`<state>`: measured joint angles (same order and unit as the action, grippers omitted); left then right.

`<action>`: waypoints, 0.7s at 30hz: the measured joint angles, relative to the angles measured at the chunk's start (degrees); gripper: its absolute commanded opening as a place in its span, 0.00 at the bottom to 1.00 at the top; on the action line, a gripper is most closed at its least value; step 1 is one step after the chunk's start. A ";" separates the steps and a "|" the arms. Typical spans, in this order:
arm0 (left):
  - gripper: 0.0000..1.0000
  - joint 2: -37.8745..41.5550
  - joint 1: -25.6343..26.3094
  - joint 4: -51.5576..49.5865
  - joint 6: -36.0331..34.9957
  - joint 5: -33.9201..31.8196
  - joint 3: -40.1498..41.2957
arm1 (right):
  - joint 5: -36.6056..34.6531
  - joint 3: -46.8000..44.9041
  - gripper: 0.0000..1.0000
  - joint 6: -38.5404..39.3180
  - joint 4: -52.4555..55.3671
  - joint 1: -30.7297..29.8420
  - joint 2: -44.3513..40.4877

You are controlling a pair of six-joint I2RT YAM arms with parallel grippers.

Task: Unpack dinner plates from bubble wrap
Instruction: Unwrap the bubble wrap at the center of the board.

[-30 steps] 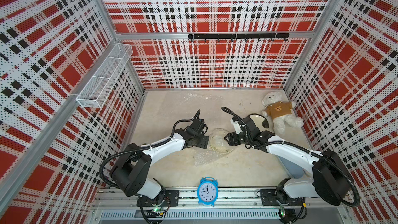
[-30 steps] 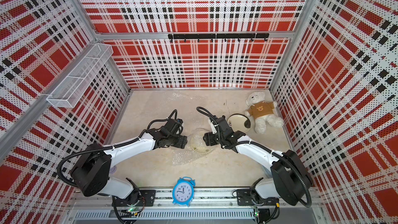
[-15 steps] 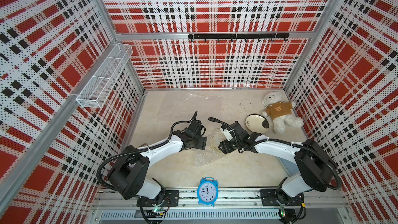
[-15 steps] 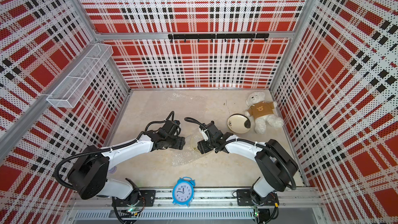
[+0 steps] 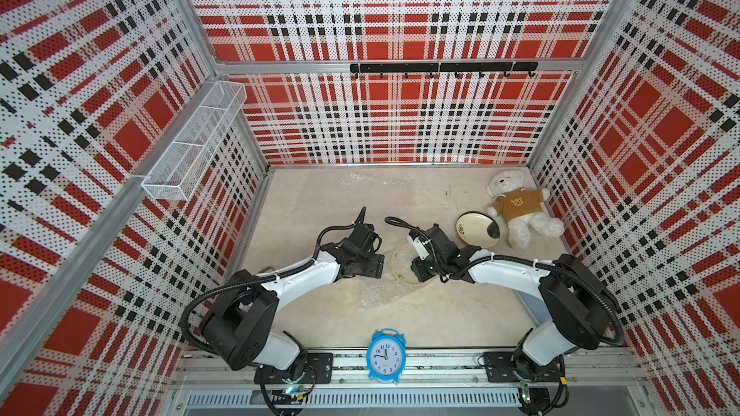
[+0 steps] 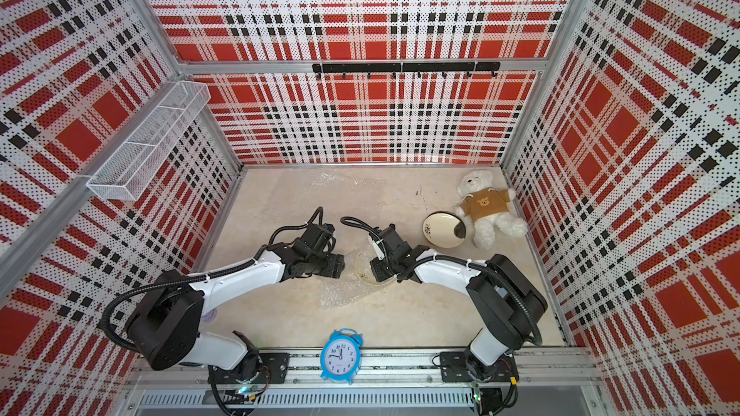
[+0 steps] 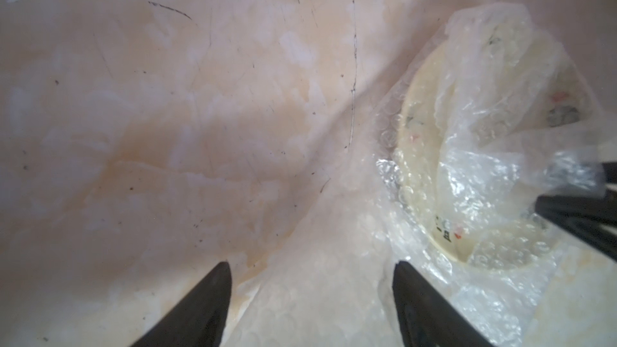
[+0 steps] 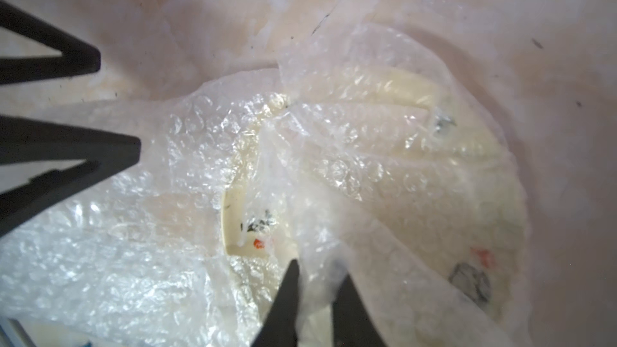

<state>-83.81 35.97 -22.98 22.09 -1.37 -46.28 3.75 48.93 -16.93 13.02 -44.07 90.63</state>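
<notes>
Bubble wrap (image 8: 334, 168) over cream plate (image 8: 238, 228), pinched by R gripper (image 8: 319, 268); L gripper (image 7: 312, 265) spread beside; bare plate (image 5: 476, 230), teddy (image 5: 516, 206) nearby

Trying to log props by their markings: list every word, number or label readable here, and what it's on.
"1" to "12": hour numerals on the blue alarm clock dial.
Small print below its "12": too small to read.
Dark and red marks on the wrapped plate: blurred under bubble wrap, unreadable.
Marks on the bare plate: too small to read.
Teddy bear shirt: a face picture, no words.
</notes>
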 measured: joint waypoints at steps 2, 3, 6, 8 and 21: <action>0.78 0.00 0.00 0.22 0.02 0.09 0.00 | -1.40 -0.22 0.01 -0.35 0.02 0.00 -1.92; 0.78 0.00 0.00 0.33 0.04 0.13 0.00 | -1.95 -0.31 0.00 -0.52 0.02 0.00 -2.89; 0.78 -0.02 -0.02 0.66 0.17 0.39 0.02 | -3.85 -0.90 0.00 -1.16 -0.15 0.09 -6.75; 0.78 -0.02 -0.02 0.83 0.24 0.55 0.07 | -4.70 -1.53 0.00 -2.03 -0.22 0.68 -9.53; 0.78 -0.02 -0.04 1.49 0.44 0.90 0.83 | -4.24 -11.80 0.00 -11.34 -0.44 16.96 -20.44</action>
<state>-83.83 35.92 -21.50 22.52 -0.47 -45.45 -0.49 37.12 -28.27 12.58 -27.11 70.19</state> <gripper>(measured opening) 0.777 0.057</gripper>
